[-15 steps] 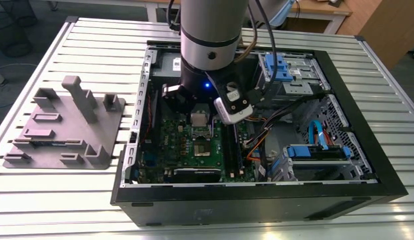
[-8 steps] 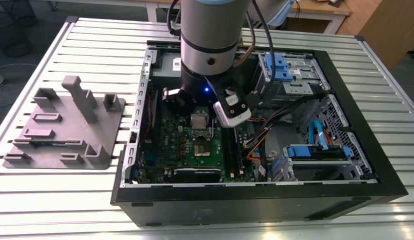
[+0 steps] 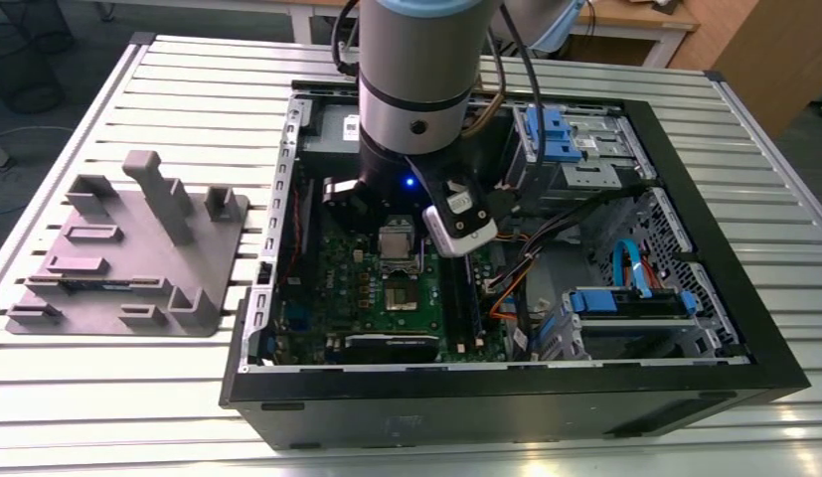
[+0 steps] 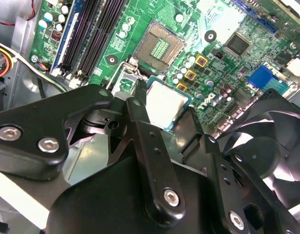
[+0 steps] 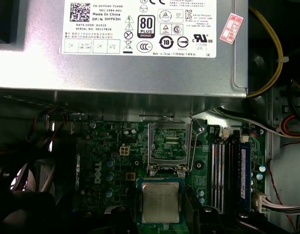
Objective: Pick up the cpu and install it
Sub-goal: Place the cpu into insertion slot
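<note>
Light falls from above: the slatted table [image 3: 119, 397] shines pale, with bright spots along its near edge, while the inside of the case [image 3: 517, 397] lies shaded under the arm. In the second wrist view the cpu [image 4: 164, 105] glares almost white. In the first wrist view the grey box [image 5: 228, 63] is bright and the motherboard [image 5: 106, 146] dim.

Grey box [image 5: 115, 73], labelled face: white label [image 5: 140, 29] carried a square code patch at one corner, several lines of small black print, a row of boxed fields, and rows of round, square and triangular cert. marks. A red-bordered sticker [image 5: 231, 28] sat tilted on the bare metal just beside the label's corner, w/ a short string of red digits. Green motherboard [image 5: 115, 146]: white lettering [image 5: 98, 168] was printed vertically on a bare area; ref. marks by components were too small to read. The cpu [image 5: 160, 204] top: marking too faint to read.
</note>
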You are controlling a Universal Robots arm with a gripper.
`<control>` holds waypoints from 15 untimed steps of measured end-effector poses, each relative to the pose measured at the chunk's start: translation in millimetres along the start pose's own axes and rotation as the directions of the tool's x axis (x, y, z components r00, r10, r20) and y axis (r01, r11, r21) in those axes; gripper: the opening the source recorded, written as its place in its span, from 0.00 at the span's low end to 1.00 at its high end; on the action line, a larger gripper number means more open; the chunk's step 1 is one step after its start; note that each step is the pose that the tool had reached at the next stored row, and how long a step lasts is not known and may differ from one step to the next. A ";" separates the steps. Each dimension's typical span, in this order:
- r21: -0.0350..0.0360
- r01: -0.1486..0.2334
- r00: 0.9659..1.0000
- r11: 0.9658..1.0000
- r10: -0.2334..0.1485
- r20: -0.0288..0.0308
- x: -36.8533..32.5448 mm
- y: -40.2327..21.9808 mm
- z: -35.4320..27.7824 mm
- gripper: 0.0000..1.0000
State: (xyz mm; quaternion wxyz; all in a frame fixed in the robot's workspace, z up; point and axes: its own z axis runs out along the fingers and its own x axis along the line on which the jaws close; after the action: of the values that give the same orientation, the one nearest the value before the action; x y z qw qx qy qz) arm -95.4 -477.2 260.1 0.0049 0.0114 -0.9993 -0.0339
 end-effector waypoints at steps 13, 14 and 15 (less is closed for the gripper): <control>0.000 0.000 1.000 1.000 0.000 0.000 0.0 -0.2 2.6 0.47; 0.000 0.000 1.000 1.000 0.000 0.000 0.0 -0.6 4.1 0.47; 0.000 0.000 1.000 1.000 0.000 0.000 0.0 -1.3 5.9 0.47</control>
State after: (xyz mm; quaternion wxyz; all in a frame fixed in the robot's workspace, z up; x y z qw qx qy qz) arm -95.4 -478.2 254.1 0.0049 0.0114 -0.9993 -0.0339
